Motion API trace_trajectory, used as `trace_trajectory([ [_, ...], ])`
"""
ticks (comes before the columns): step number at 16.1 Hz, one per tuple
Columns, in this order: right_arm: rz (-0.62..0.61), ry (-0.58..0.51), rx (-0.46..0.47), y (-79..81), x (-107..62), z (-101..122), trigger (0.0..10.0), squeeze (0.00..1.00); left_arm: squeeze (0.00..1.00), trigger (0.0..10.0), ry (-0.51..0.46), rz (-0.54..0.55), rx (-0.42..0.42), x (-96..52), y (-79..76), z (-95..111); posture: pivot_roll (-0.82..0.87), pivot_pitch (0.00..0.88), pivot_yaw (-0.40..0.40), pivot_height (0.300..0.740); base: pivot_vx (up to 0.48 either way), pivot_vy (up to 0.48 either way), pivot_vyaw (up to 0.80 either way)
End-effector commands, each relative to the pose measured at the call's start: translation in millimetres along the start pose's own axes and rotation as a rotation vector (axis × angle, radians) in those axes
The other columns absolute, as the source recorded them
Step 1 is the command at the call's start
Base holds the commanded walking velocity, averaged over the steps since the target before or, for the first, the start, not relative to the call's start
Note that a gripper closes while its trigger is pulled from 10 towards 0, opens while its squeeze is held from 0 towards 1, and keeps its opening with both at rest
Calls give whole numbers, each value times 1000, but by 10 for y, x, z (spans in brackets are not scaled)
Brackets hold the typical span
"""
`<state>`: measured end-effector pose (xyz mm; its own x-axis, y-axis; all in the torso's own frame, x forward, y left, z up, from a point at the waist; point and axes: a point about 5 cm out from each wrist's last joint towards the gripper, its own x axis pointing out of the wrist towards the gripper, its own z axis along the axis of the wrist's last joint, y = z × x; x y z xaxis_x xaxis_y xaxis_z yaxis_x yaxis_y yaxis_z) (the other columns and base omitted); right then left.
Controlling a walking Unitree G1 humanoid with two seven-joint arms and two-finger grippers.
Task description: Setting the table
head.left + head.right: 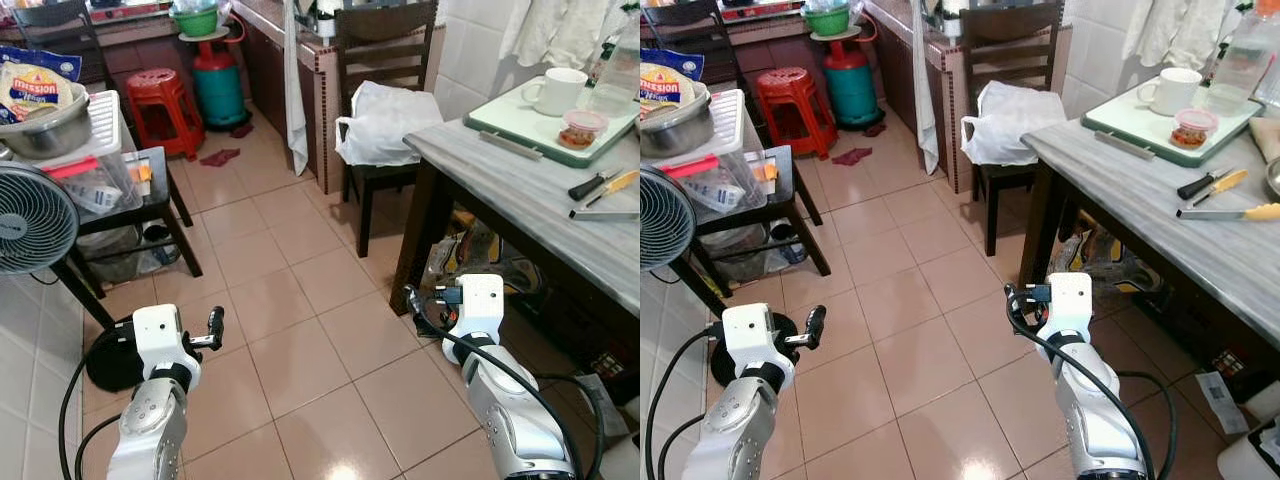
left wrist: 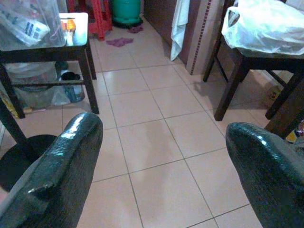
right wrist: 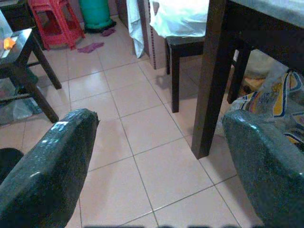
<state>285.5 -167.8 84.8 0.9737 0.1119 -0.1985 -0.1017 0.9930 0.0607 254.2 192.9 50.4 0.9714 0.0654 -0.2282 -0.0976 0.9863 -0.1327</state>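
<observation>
A grey marble-topped dining table (image 1: 520, 190) stands at the right. On it lies a green-rimmed tray (image 1: 500, 125) with a white mug (image 1: 555, 90) and a small lidded tub of red food (image 1: 583, 128). A black-handled knife (image 1: 595, 184) and a yellow-handled one (image 1: 621, 182) lie nearer the table's front edge. My left gripper (image 2: 161, 142) is held at about table-top height over the tiled floor, open and empty. My right gripper (image 3: 159, 128) is open and empty too, at about table-top height beside the table.
A dark chair holding a white plastic bag (image 1: 385, 120) is tucked at the table's far end. A black side table (image 1: 150, 195) with a plastic box, a fan (image 1: 30, 220), a red stool (image 1: 160, 105) and a green gas cylinder (image 1: 218, 85) line the left and back. Bags (image 1: 480, 255) lie under the table.
</observation>
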Motion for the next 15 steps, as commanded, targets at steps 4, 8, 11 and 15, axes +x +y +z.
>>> trace_trajectory([
  [4,-10,10,19,4,26,-7,10000,0,0,10000,-8,14,12,44,42,38,-245,0,82,740,0,0,-783],
  [8,-8,5,20,10,30,-4,10000,0,0,10000,-9,13,11,46,45,36,-240,0,82,740,0,0,-783],
  [11,2,-18,18,19,30,20,10000,0,0,10000,-14,2,5,22,37,23,-235,0,80,740,0,0,0],
  [15,10,-24,14,31,32,24,10000,0,0,10000,-16,-5,7,14,39,22,-229,0,77,740,0,182,0],
])
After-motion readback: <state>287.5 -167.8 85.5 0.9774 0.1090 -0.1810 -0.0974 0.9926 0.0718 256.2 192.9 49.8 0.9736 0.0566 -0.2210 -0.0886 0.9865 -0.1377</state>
